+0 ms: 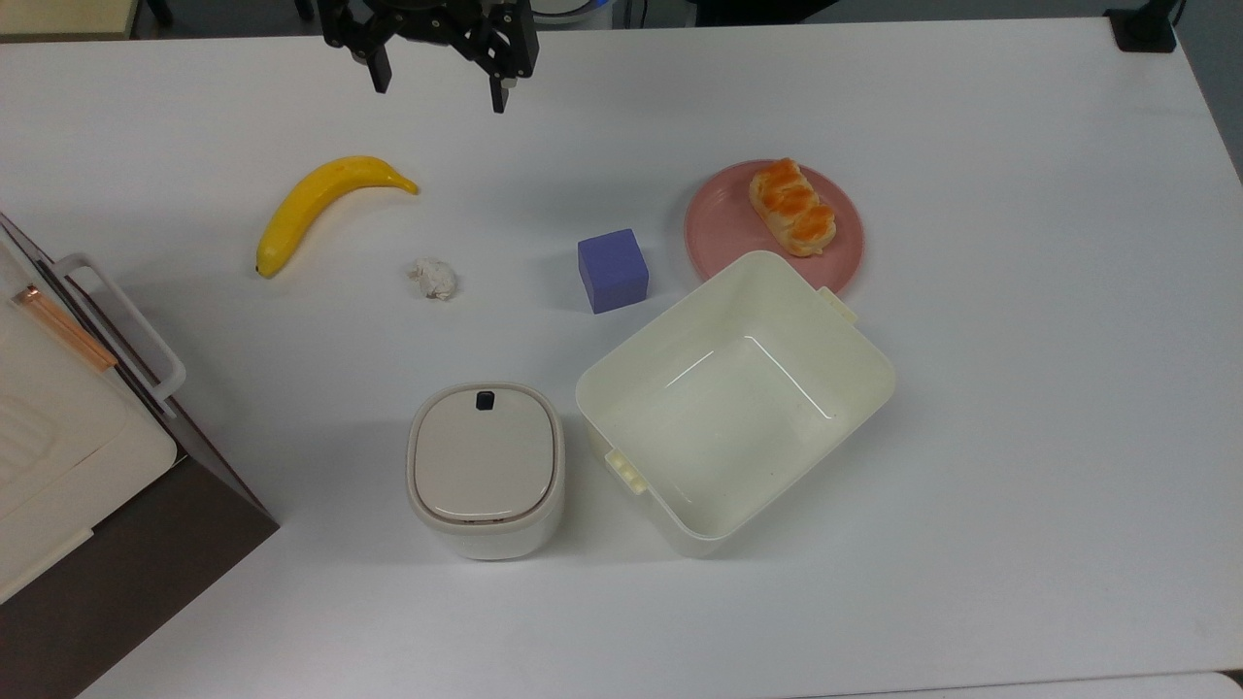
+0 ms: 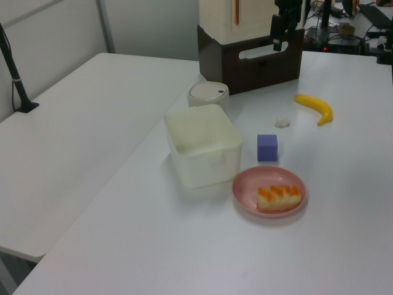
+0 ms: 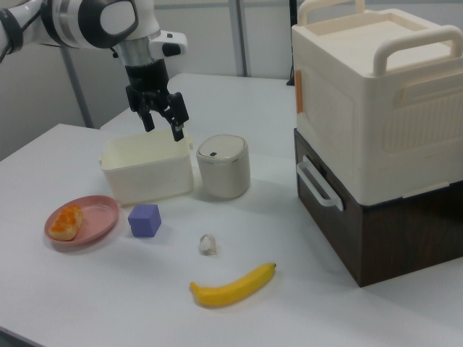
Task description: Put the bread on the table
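Nearest the top view's camera sits the cream tub (image 1: pixel 735 403); behind it the bread (image 1: pixel 791 207) lies on the pink plate (image 1: pixel 719 228). Over the counter's (image 1: pixel 1020 388) far edge hangs the end effector (image 1: pixel 439 85), open and empty. Grasping across the roll's short width seems best.

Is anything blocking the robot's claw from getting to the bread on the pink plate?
Nothing visible does. The open gripper hangs high above the table, the bread lies uncovered on the plate, and the purple cube sits low beside it.
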Action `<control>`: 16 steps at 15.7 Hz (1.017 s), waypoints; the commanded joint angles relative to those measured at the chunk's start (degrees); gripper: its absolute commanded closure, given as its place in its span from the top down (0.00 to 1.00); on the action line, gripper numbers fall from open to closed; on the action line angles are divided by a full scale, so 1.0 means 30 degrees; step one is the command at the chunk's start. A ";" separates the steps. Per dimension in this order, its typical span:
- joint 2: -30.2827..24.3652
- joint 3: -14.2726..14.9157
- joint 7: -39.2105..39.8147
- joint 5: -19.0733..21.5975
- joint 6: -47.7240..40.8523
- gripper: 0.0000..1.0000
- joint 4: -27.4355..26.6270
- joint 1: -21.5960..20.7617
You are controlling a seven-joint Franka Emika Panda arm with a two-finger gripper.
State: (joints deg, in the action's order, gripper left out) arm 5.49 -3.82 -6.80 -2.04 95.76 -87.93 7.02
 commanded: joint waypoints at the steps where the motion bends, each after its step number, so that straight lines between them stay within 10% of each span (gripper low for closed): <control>1: -0.0600 0.0657 0.1233 0.0212 -0.0333 1.00 -0.0544 -0.0466; 16: -0.0600 0.0659 0.1855 0.0212 -0.0687 1.00 -0.0543 -0.0466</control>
State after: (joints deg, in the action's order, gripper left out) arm 5.49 -3.37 -3.79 -2.04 95.41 -87.94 7.02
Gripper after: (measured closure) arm 0.000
